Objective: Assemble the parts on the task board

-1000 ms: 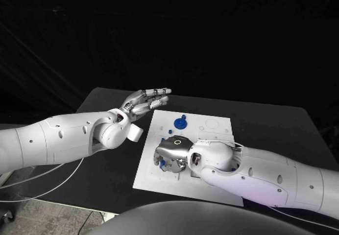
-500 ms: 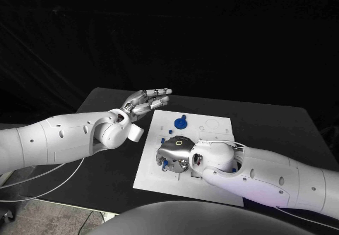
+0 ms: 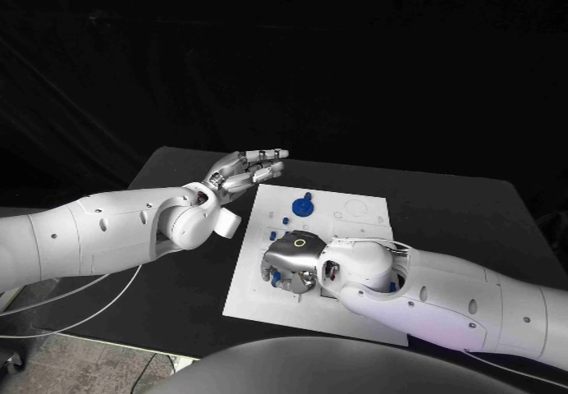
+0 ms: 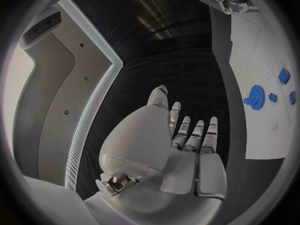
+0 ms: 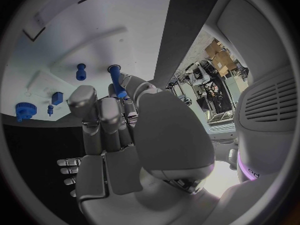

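Note:
The white task board (image 3: 278,302) lies in the middle of the table. My right hand (image 3: 294,258) hovers low over its left-middle part, fingers curled down. In the right wrist view the right hand (image 5: 119,130) pinches a blue peg (image 5: 116,81) between thumb and fingers, just above the board (image 5: 94,30). A second blue peg (image 5: 80,71) stands on the board nearby. A blue gear (image 3: 303,207) sits at the far end with small blue pieces (image 3: 288,220) beside it. My left hand (image 3: 246,170) floats off the board's far left corner, fingers straight and holding nothing.
In the left wrist view the left hand (image 4: 181,140) is over bare black table, with the board (image 4: 250,45), the gear (image 4: 255,96) and a small blue block (image 4: 284,75) to one side. Black table surrounds the board.
My right hand has shifted slightly over the board, still holding the peg. The left arm and hand have not moved.

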You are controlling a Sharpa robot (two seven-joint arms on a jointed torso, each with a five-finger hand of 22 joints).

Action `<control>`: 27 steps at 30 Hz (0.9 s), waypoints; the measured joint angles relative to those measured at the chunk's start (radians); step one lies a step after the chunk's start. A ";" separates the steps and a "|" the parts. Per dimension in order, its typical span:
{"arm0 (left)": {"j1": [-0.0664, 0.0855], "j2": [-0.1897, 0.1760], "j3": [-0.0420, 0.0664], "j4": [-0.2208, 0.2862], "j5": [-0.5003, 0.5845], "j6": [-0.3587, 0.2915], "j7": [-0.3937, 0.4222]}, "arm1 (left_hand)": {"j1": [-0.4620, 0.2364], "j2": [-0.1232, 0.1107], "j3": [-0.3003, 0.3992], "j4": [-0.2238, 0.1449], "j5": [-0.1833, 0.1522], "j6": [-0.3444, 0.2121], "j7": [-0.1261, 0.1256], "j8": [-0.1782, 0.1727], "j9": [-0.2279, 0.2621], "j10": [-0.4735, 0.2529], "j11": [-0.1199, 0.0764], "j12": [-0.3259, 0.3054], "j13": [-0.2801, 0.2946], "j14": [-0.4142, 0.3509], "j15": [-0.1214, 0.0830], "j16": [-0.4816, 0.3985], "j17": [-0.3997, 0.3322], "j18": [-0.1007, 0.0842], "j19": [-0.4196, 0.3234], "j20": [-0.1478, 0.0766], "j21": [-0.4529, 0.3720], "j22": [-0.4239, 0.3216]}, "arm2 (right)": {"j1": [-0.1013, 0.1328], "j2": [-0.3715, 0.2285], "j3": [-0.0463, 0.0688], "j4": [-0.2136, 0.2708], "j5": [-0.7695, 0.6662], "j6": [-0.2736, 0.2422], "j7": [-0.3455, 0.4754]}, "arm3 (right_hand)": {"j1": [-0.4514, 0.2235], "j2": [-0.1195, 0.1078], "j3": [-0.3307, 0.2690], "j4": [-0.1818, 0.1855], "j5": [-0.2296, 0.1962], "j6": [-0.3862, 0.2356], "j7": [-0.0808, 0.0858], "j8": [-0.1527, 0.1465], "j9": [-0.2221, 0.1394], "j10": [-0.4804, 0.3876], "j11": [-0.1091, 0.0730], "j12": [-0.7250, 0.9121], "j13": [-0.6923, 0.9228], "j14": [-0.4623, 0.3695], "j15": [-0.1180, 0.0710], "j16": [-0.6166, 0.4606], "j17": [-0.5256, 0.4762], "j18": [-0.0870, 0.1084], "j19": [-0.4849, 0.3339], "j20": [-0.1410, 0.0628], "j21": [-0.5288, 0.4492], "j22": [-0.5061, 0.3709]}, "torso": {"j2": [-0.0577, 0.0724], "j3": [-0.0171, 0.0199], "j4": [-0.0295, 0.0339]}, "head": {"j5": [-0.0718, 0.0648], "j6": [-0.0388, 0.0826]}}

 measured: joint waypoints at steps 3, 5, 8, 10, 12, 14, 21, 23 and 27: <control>0.000 0.000 0.000 -0.001 0.000 0.001 -0.001 | 0.000 0.000 0.000 0.000 0.000 0.000 0.000 0.000 0.000 0.000 0.000 0.000 0.000 0.000 0.000 0.000 0.000 0.000 0.000 0.000 0.000 0.000 | -0.003 -0.001 0.000 0.000 0.005 0.002 0.000 | 0.000 0.000 0.001 -0.001 0.001 0.000 0.000 -0.004 0.000 0.000 0.000 -0.001 0.000 0.000 0.000 0.000 0.001 0.000 0.000 0.000 0.000 0.000 | 0.000 -0.0001 0.0000 | 0.001 0.000; 0.000 0.001 0.000 -0.003 0.000 0.001 -0.001 | 0.000 0.000 0.000 0.000 0.000 0.000 0.000 0.000 0.000 0.000 0.000 0.000 0.000 0.000 0.000 0.000 0.000 0.000 0.000 0.000 0.000 0.000 | -0.005 -0.001 0.000 0.001 0.007 0.003 0.000 | 0.000 0.000 0.005 -0.006 0.005 0.000 0.000 -0.005 0.000 0.002 0.002 -0.001 0.000 0.000 0.000 0.000 0.001 0.000 0.000 0.000 0.000 0.000 | 0.000 -0.0001 0.0000 | 0.001 0.000; 0.000 0.002 0.000 -0.005 0.001 0.002 -0.002 | 0.000 0.000 0.000 0.000 0.000 0.004 0.004 0.000 0.000 0.000 0.000 0.000 0.000 0.000 0.000 0.000 0.000 0.000 0.000 0.000 0.000 0.000 | -0.008 0.001 0.001 0.000 0.010 0.003 -0.001 | 0.001 -0.001 0.006 -0.006 0.006 0.000 0.000 -0.005 0.000 0.003 0.003 0.002 0.000 0.000 0.000 0.000 0.001 0.000 0.000 0.000 0.000 0.000 | 0.000 -0.0001 0.0000 | 0.001 0.000; 0.000 0.003 0.000 -0.006 0.001 0.003 -0.003 | 0.000 0.000 0.000 0.000 0.000 0.004 0.004 0.000 0.000 0.000 0.000 0.000 0.000 0.000 0.000 0.000 0.000 0.000 0.000 0.000 0.000 0.000 | -0.010 0.003 0.001 -0.004 0.010 0.003 -0.002 | -0.001 -0.004 0.006 -0.006 0.007 0.000 0.000 -0.005 0.000 0.003 0.003 0.003 0.000 0.000 0.000 0.000 0.001 0.000 0.000 0.000 0.000 0.000 | 0.000 -0.0003 0.0000 | 0.000 0.000; 0.000 0.004 0.000 -0.006 0.001 0.004 -0.003 | 0.000 0.000 0.000 0.000 0.000 0.004 0.004 0.000 0.000 0.000 0.000 0.000 0.000 0.000 0.000 0.000 0.000 0.000 0.000 0.000 0.000 0.000 | -0.013 0.004 0.001 -0.008 0.010 0.003 -0.002 | -0.001 -0.004 0.006 -0.006 0.007 0.000 0.000 -0.005 0.000 0.003 0.003 0.003 0.000 0.000 0.000 0.000 0.001 0.000 0.000 0.000 0.000 0.000 | 0.000 -0.0003 0.0003 | -0.001 0.000; 0.000 0.004 0.000 -0.006 0.002 0.004 -0.004 | 0.000 0.000 0.000 0.000 0.000 0.004 0.004 0.000 0.000 0.000 0.000 0.000 0.000 0.000 0.000 0.000 0.000 0.000 0.000 0.000 0.000 0.000 | -0.016 0.006 0.002 -0.012 0.010 0.003 -0.003 | -0.001 -0.004 0.006 -0.006 0.007 0.000 0.000 -0.005 0.000 0.003 0.003 0.003 0.000 0.000 0.000 0.000 0.001 0.000 0.000 0.000 0.000 0.000 | 0.000 -0.0003 0.0005 | -0.001 0.000; 0.000 0.004 -0.001 -0.006 0.002 0.006 -0.006 | 0.000 0.000 0.000 0.000 0.000 0.004 0.004 0.000 0.000 0.000 0.000 0.000 0.000 0.000 0.000 0.000 0.000 0.000 0.000 0.000 0.000 -0.001 | -0.021 0.010 0.004 -0.020 -0.001 -0.003 -0.002 | -0.001 -0.003 0.010 -0.010 0.001 -0.017 0.008 -0.031 -0.005 0.000 0.000 -0.014 0.002 0.000 0.000 0.000 -0.003 0.000 0.000 0.000 0.000 0.000 | 0.000 -0.0002 0.0004 | -0.001 0.000; 0.000 0.004 -0.001 -0.006 0.003 0.007 -0.006 | 0.000 0.000 0.000 0.000 0.000 0.004 0.004 0.000 0.000 0.000 0.000 0.000 0.000 0.000 0.000 0.000 0.000 0.000 0.000 0.000 0.000 -0.001 | -0.022 0.010 0.004 -0.021 -0.004 -0.003 -0.002 | -0.009 -0.010 0.015 -0.006 -0.016 -0.048 0.009 -0.051 -0.013 -0.019 -0.020 -0.039 0.010 -0.008 0.008 -0.010 -0.012 0.000 -0.008 0.003 -0.008 0.000 | 0.000 -0.0002 0.0004 | -0.002 0.000; 0.000 0.004 -0.001 -0.007 0.003 0.008 -0.008 | 0.000 0.000 0.000 0.000 0.000 0.004 0.004 0.000 0.000 0.000 0.000 0.000 0.000 0.000 0.000 0.000 0.000 0.000 0.000 0.000 0.000 -0.001 | -0.028 0.007 -0.001 -0.021 -0.008 0.001 -0.006 | -0.064 -0.042 -0.024 0.022 -0.072 -0.184 -0.010 -0.078 -0.046 -0.150 -0.030 -0.120 -0.021 -0.046 0.013 -0.049 -0.057 0.000 -0.054 0.009 -0.086 0.000 | 0.000 -0.0002 0.0004 | -0.003 0.000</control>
